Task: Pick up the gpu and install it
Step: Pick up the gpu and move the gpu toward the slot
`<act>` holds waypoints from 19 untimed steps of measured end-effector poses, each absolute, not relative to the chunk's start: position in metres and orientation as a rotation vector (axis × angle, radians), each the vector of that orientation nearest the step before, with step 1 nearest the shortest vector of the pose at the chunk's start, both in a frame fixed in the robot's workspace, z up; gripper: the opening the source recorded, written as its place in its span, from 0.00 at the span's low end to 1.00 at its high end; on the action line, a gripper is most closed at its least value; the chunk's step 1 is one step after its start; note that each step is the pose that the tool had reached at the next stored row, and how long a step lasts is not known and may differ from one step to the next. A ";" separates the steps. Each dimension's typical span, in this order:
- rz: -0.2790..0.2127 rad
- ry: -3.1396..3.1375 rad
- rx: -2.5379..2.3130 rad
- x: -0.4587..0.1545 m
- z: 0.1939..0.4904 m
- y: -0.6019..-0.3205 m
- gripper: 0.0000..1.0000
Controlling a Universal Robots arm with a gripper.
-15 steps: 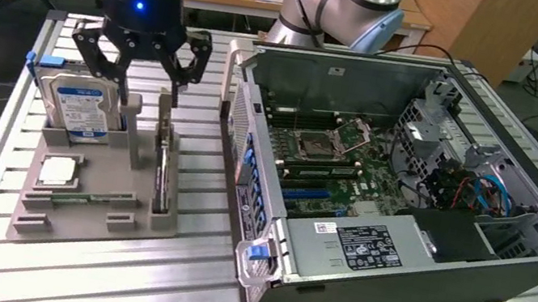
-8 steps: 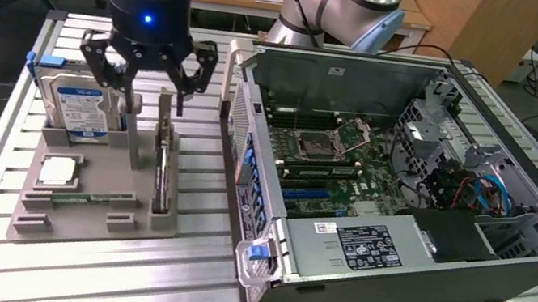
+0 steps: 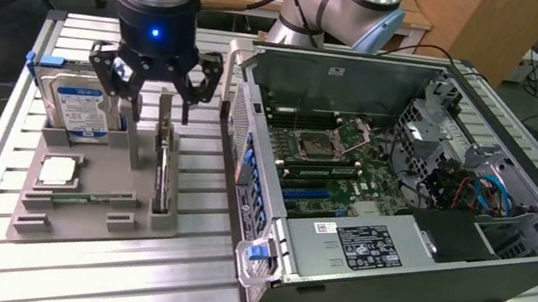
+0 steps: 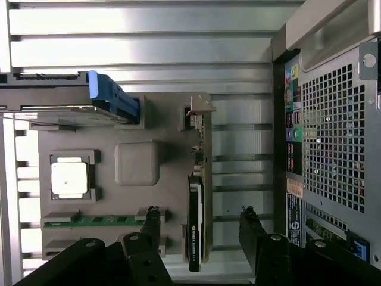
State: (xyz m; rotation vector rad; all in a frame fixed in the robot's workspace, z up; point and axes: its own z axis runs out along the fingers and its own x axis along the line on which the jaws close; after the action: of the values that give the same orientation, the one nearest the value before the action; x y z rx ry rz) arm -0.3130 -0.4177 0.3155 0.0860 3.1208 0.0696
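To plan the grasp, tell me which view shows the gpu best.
The wrist view: the gpu shows edge-on along its full length, bracket to fan, upright in its tray. The exterior view shows the gpu as a thin dark blade under the open pincer.

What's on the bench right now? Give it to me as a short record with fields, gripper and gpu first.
gripper: open, hovering over the gpu, a finger on each side, not gripping
gpu: on edge in its slot in the grey holder, not lifted
grey holder: on the slatted table
hard drive: upright in the holder
silver chip: flat in its recess
computer case: side open, motherboard exposed, at the exterior view's right of the holder
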 end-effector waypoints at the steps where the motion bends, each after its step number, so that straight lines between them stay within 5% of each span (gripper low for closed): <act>1: 0.069 3.120 0.100 -0.313 0.314 -0.418 0.65; 19: 0.059 3.137 0.066 -0.309 0.286 -0.434 0.65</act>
State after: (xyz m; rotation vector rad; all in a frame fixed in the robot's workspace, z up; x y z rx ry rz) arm -0.3088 -0.4335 0.2856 0.0662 3.1367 0.0585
